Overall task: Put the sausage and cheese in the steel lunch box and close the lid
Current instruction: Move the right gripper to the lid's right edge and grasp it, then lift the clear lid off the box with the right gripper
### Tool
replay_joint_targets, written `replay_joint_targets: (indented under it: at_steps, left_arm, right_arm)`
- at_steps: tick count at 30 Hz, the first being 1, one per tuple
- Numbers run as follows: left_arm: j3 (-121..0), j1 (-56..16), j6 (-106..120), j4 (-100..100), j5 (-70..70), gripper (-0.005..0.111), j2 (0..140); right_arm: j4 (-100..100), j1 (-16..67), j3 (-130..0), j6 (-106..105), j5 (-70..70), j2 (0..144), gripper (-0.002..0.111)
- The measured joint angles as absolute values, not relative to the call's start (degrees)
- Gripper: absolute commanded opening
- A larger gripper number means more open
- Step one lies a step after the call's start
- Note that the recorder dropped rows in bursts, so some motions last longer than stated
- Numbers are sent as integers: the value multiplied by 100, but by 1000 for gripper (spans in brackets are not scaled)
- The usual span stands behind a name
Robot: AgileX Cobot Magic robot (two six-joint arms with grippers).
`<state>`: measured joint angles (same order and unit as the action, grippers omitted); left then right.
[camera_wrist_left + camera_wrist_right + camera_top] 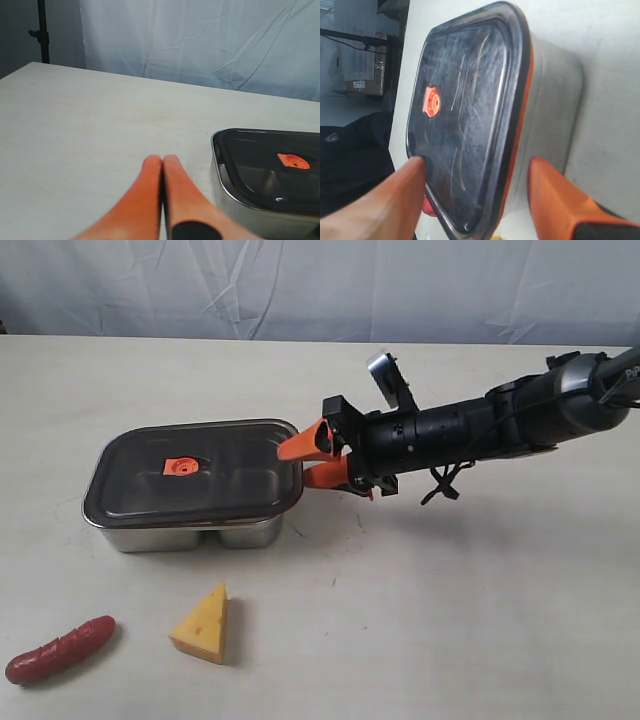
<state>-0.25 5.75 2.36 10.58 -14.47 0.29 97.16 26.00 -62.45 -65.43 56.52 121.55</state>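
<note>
**Lunch Box Lidded, Food Out on the Tabletop**

Exterior view: The steel lunch box [190, 533] sat left of centre on the pale tabletop [480, 620]. The dark lid [230, 480] lay flat on it, with the orange valve [181, 466] at its middle. Through the lid the divider between the two compartments showed faintly. Neither food item was in the box. The cheese [203, 625] stood on the tabletop nearer than the box. The sausage [60, 650] lay further left at the near edge, well apart from the cheese. The right pincer [295, 465] reached in from the right, its orange fingers spread apart at the box's right end. One finger sat over the lid's edge and the other lower, beside the steel wall.

Left wrist view: The left pincer [162, 162] had its two orange fingers pressed together with nothing between them. It hung above bare tabletop [90, 130], near one corner of the lunch box [235, 197] but not touching it. The lid [255, 150] and its valve [293, 160] showed there.

Right wrist view: The right pincer [475, 170] stood wide. One finger lay over the scratched lid [470, 90] and the other outside the steel wall of the lunch box [550, 100]. Whether either finger touched could not be told. The orange seal ran under the lid's rim, and the valve [431, 101] faced up.
</note>
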Motion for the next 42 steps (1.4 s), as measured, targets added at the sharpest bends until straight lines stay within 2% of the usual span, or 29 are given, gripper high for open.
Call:
replay_joint_targets:
  at_steps: [10, 21, 42]
  left_arm:
    - [-25, 575, 236, 1058, -1447, 0, 29]
    - [-25, 575, 236, 1058, -1447, 0, 29]
    - [-25, 575, 236, 1058, -1447, 0, 29]
  right_arm:
    - [9716, 2748, -6245, -6543, 5565, 12155, 55]
    - [9716, 2748, -6245, -6543, 5541, 12155, 0]
    - [9907, 2748, -6245, -6513, 5845, 12042, -1]
